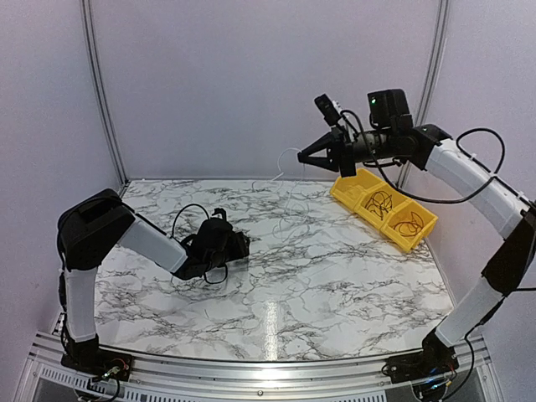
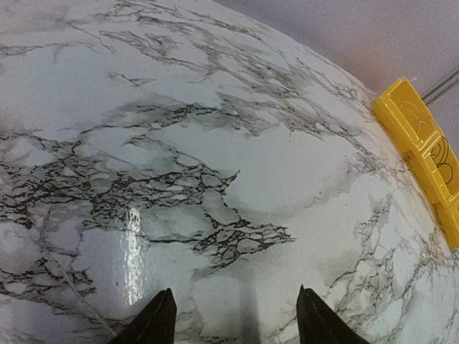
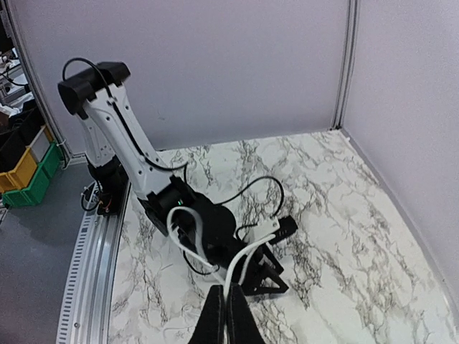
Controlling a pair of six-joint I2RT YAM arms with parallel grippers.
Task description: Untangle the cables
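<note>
From above, the right gripper (image 1: 300,157), raised beside the yellow plastic tray (image 1: 342,189) of dark wire coils (image 1: 381,203), pinches a thin white cable (image 1: 292,188) hanging toward the marble table (image 1: 335,276). Left wrist: left gripper (image 2: 233,319) spread above marble. Right wrist: fingers (image 3: 214,319) clamp that cable.

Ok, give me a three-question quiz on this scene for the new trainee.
1. True or false: the left gripper is shut on a cable.
2. What does the right gripper pinch? A. a white cable B. a yellow cup C. nothing
3. Fill in: the yellow bin at the back right of the table has ___ compartments.

Key: 1 false, its fingers stand apart over bare marble; 2 A; 3 three.
</note>
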